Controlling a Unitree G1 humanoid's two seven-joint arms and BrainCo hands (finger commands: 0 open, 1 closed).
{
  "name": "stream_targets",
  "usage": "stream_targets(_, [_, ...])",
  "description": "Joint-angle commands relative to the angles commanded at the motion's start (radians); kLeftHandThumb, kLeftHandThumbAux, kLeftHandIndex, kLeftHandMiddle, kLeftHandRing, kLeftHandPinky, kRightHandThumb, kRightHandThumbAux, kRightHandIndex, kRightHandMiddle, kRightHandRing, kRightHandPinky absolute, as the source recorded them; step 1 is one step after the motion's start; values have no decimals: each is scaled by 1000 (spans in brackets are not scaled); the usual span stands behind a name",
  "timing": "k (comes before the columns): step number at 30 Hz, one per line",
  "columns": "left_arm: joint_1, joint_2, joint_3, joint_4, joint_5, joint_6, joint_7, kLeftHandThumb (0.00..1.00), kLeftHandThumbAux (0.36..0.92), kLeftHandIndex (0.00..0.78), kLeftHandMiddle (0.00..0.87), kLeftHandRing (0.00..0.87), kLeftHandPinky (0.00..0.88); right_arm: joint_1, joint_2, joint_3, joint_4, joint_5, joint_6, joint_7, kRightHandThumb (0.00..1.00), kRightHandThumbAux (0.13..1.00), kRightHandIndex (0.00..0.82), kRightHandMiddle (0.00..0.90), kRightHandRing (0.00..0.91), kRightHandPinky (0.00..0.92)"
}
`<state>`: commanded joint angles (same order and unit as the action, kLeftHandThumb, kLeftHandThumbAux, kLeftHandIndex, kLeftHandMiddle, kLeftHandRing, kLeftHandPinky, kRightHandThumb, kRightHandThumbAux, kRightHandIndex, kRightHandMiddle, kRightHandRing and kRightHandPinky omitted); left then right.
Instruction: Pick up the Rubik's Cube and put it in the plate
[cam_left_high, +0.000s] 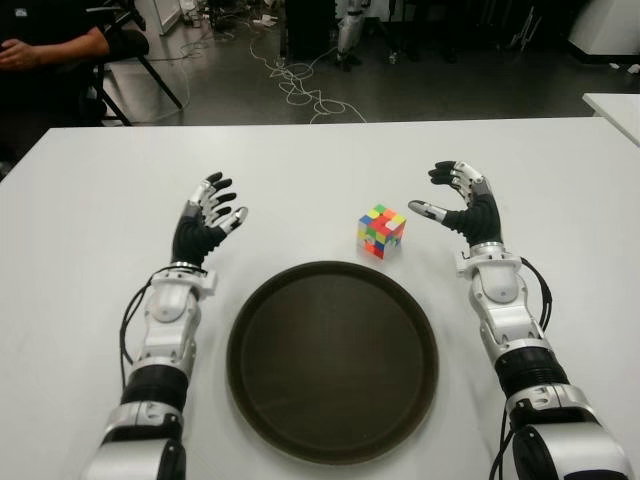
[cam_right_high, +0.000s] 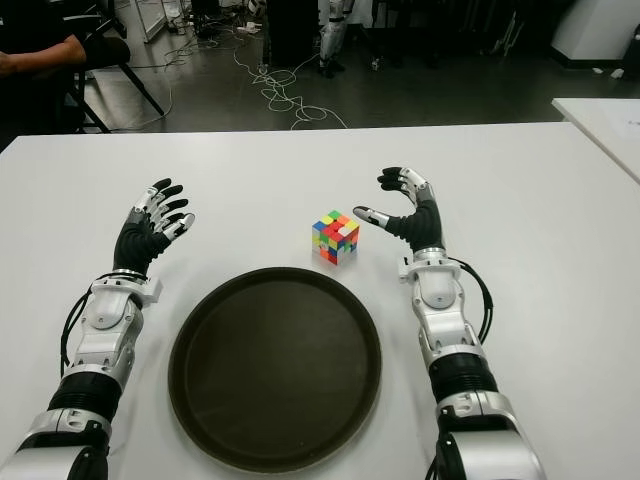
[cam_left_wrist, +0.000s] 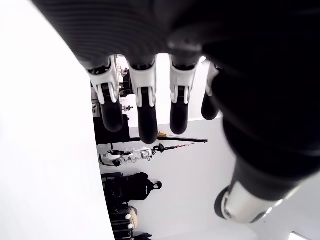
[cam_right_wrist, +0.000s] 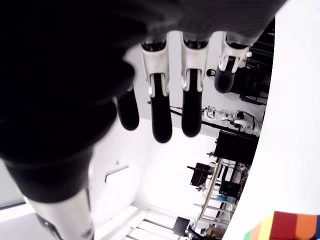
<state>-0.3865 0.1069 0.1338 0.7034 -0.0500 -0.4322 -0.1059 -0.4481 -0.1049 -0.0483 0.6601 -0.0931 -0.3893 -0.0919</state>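
Your right hand (cam_left_high: 462, 208) is spread wide, empty, thumb just beside the multicoloured Rubik's Cube (cam_left_high: 381, 231), probably pre-shaped for a side grasp. Cube sits mid-table (cam_left_high: 320, 160), just past the round dark-brown plate (cam_left_high: 260, 390) rim. Left hand (cam_left_high: 208, 222) open, idle, left of plate.

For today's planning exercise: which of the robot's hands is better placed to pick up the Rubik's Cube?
The right hand: open, just right of the Rubik's Cube. The left hand is open too, but farther from it.

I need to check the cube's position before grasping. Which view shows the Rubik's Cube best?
The left eye view: the whole Rubik's Cube sits on the table, beyond the plate. The right eye view shows the same. The right wrist view catches one corner; the left wrist view shows none.
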Motion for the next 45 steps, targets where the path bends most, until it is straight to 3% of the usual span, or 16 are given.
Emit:
stream_targets(25, [-8,1,3,23,-8,-13,-23,140,757,100,164,165,165,-2,-3,-6,-2,15,31,21,1,830,230,293,242,147])
stream_targets(45, [-17,-1,5,31,-10,-23,-23,125,766,114,172,173,174,-9,-1,-9,9,22,32,24,2,850,251,300,240,128])
